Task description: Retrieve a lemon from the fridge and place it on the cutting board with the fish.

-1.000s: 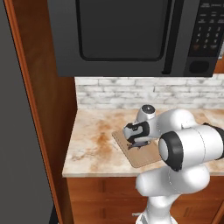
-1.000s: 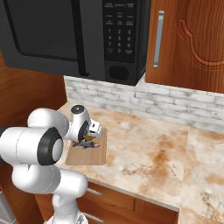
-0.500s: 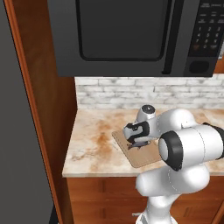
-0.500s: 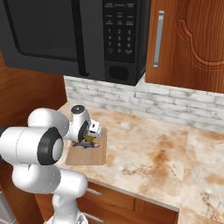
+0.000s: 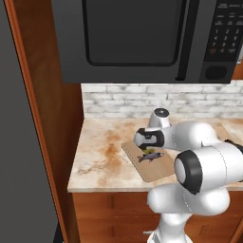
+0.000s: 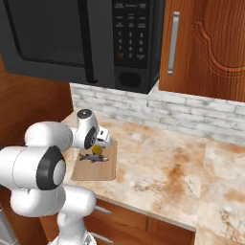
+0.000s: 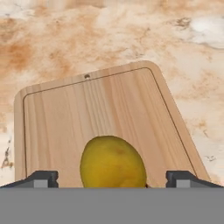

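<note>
The lemon (image 7: 113, 161) lies on the light-brown cutting board (image 7: 105, 105), low in the hand view. My gripper (image 7: 113, 178) is open above it, and its dark fingertips (image 7: 41, 178) stand wide apart with a gap to the fruit on each side. In the right base view the lemon (image 6: 97, 150) sits just behind the slim dark fish (image 6: 91, 157) on the cutting board (image 6: 95, 171), with the gripper (image 6: 100, 142) right over it. From the left base view, the lemon (image 5: 150, 151) and fish (image 5: 151, 156) share the cutting board (image 5: 156, 171). The fridge (image 5: 23, 142) is the tall grey side at the far left.
A black microwave (image 5: 142, 38) hangs above the marble counter (image 5: 102, 152). A white brick backsplash (image 6: 191, 112) runs behind. A wooden wall cabinet (image 6: 206, 48) hangs to the right, and a wooden panel (image 5: 52, 118) separates counter and fridge.
The gripper's fingers have spread apart and let go of the lemon, which now rests on the board. The arm has lifted the gripper up off the lemon.
</note>
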Available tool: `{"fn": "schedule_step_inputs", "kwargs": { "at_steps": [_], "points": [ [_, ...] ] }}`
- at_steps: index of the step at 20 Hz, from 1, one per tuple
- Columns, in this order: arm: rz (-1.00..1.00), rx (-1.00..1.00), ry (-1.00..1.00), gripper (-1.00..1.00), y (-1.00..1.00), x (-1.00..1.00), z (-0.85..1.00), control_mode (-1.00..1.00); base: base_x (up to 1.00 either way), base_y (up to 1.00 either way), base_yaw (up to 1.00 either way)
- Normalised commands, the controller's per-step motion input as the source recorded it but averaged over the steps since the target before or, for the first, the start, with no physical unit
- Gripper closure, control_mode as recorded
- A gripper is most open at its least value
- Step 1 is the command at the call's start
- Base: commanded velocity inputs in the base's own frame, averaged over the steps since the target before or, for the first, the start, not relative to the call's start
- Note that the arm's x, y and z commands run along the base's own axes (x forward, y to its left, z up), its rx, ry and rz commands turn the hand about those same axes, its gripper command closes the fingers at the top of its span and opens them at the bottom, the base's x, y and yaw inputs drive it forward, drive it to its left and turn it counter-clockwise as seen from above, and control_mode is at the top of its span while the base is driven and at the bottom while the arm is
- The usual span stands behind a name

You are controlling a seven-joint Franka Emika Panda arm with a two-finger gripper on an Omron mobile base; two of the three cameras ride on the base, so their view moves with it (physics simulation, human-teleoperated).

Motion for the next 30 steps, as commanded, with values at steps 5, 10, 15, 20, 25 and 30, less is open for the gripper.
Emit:
{"fn": "schedule_step_inputs", "kwargs": {
  "at_steps": [5, 10, 15, 20, 25, 30],
  "points": [
    [0.00, 0.00, 0.02, -1.00, -0.04, -0.32, 0.44, -1.00, 0.00, 0.00, 0.00],
    [0.00, 0.00, 0.00, -1.00, 0.00, -0.71, 0.14, -1.00, 0.00, 0.00, 0.00],
    [-0.01, 0.00, 0.00, -1.00, 0.00, -0.87, 0.16, -1.00, 0.00, 0.00, 0.00],
    [-0.02, 0.00, 0.00, -1.00, 0.00, -0.90, 0.21, -1.00, 0.00, 0.00, 0.00],
    [-0.04, 0.00, 0.00, -1.00, 0.00, -0.93, 0.29, -1.00, 0.00, 0.00, 0.00],
    [-0.06, 0.00, -0.03, -1.00, 0.00, -0.79, 0.35, -1.00, 0.00, 0.00, 0.00]
  ]
}}
